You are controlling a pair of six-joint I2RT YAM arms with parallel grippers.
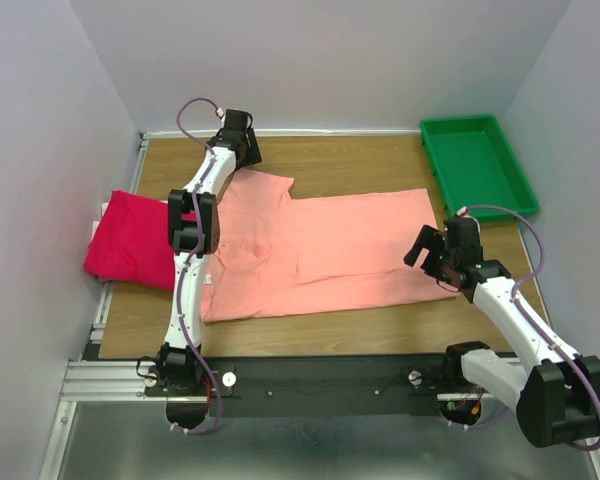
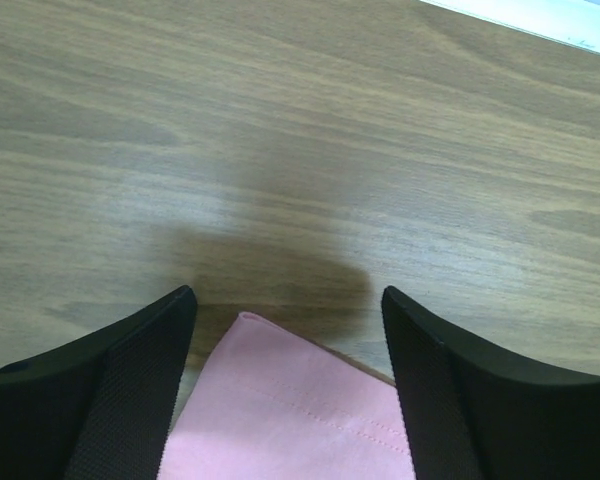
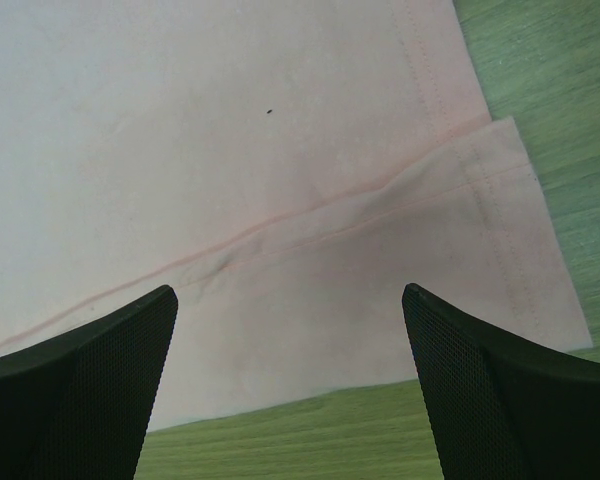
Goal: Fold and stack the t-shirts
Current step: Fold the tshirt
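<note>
At the left edge of the bench (image 1: 360, 160) the magenta-red t-shirt (image 1: 130, 250) lies bunched, part of it hanging past that edge. Just beside it, the left arm stretches toward the far left corner. The left gripper (image 1: 248, 155) hangs there over the far sleeve of the salmon t-shirt (image 1: 320, 255). In the left wrist view its fingers (image 2: 110, 390) stand spread wide, and a pink corner of cloth (image 2: 290, 410) lies flat on the wood between them, unpinched.

The salmon t-shirt is laid out flat across the middle of the bench, from beside the magenta one nearly to the right edge. The right gripper (image 1: 420, 250) hovers over its near right corner. In the right wrist view the fingers (image 3: 80, 390) are parted, with plain cloth and a fold showing between them and nothing held.

In the far right corner sits a green tray (image 1: 477, 165), close beside the salmon shirt. Its floor shows plain green from wall to wall.
</note>
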